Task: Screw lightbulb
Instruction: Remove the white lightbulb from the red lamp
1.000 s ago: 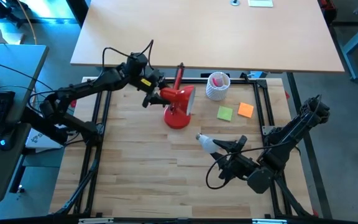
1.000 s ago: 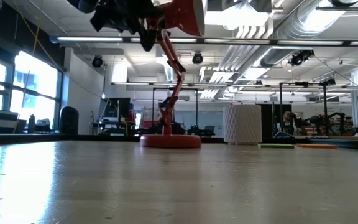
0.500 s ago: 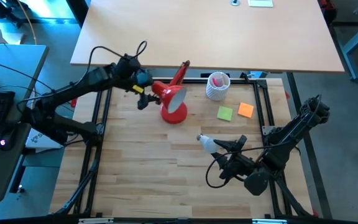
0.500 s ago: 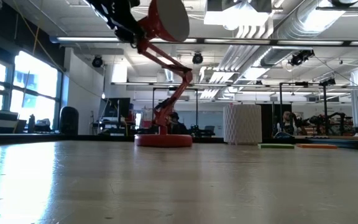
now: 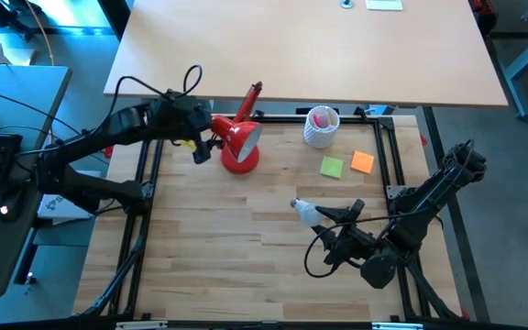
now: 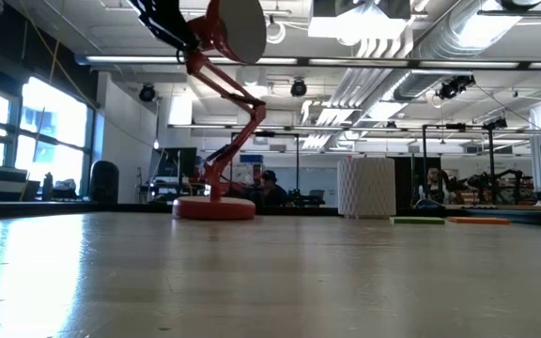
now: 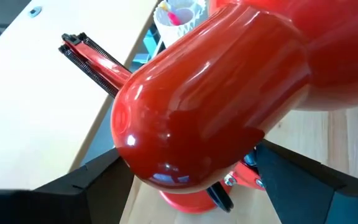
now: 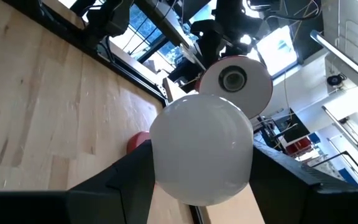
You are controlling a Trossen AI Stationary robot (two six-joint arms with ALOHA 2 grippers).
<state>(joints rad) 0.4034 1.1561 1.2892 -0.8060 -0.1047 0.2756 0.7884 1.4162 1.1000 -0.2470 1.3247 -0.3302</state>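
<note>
The red desk lamp stands at the far middle-left, its round base (image 5: 238, 160) on the table and its jointed arm (image 6: 224, 103) rising to the shade (image 5: 236, 137). My left gripper (image 5: 211, 139) is shut on that shade, high over the table (image 6: 172, 19). The shade's open mouth with its socket (image 8: 235, 81) faces my right gripper. The white lightbulb (image 5: 302, 211) hangs over the table's middle right, and my right gripper (image 5: 326, 214) is shut on it. My left gripper pinches the shade's rounded back part (image 7: 135, 155) between its two fingers (image 7: 98, 180), one on each side. It comes from the table's left, slanting down. The shade is up in the air, tipped on the lamp's arm, while the base stays on the table. My right gripper holds the lightbulb between its two fingers (image 8: 117, 180), with the metal screw base sticking out past them. The fingers are on the white globe. The fingers lie about level, pointing toward the table's far left. The bulb is lifted clear of the table.
A white perforated cup (image 5: 320, 126) stands at the far edge right of the lamp. A green note (image 5: 332, 167) and an orange note (image 5: 362, 162) lie beside it. A pale desk top (image 5: 301, 46) overhangs the far side.
My left gripper has gone toward the table's left edge, turning as it went. The shade has swung round with it, its mouth now facing the right gripper. The lamp's base has slid left along the table. The right arm has kept still.
</note>
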